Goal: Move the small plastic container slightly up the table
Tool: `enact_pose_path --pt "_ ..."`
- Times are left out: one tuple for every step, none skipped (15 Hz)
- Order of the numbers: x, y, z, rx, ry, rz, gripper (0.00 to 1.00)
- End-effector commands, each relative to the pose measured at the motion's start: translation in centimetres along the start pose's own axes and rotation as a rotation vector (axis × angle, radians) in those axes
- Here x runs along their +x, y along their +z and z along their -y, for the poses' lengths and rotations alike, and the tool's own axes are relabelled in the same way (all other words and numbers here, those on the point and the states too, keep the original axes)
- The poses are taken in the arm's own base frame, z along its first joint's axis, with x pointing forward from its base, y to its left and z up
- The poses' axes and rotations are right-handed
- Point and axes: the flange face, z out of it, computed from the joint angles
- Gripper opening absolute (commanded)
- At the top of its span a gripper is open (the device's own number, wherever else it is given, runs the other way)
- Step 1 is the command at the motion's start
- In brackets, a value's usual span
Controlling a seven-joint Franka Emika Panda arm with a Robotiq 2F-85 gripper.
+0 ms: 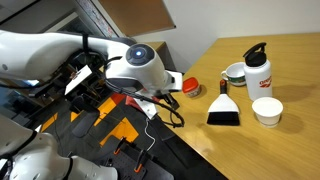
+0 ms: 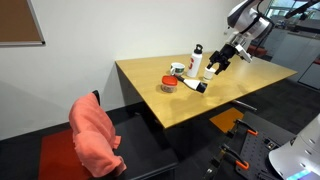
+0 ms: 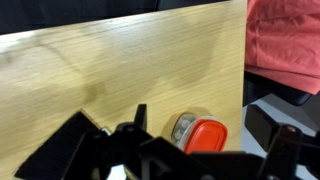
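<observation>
Tan table [image 2: 200,102] | small plastic container [image 3: 200,135] under pincer [image 3: 182,128] (fingers wide apart, not touching), nr edge

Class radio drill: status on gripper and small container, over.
Gripper open, not gripping. Small plastic container upright on table, near its edge. Black brush and white bottle close by.

In an exterior view the hand [image 2: 222,62] is clear enough for us to tell that its jaws stand wide apart. In the wrist view its dark parts cover the lower side of the small plastic container [image 3: 203,135], and the right edge cuts off the pink cloth [image 3: 285,40] beside the desk [image 3: 120,70]
</observation>
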Motion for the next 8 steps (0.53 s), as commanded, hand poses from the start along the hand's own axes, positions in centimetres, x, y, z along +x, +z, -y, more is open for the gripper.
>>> enact_pose_path --pt "0.6 0.7 -0.6 -0.002 0.013 0.015 1.00" --pt "1.1 1.4 -1.2 -0.004 0.019 0.031 1.00" --pt "1.5 1.9 -1.6 -0.008 0.023 0.040 1.00" --pt "1.7 2.1 -1.8 -0.010 0.024 0.044 1.00" --pt "1.9 2.2 -1.9 -0.011 0.024 0.044 1.00" --pt "2.1 2.3 -1.8 -0.004 0.019 0.012 1.00" --pt "2.5 2.8 -1.5 0.040 0.016 -0.008 1.00" --pt "2.7 3.5 -1.2 0.062 0.025 -0.042 1.00"
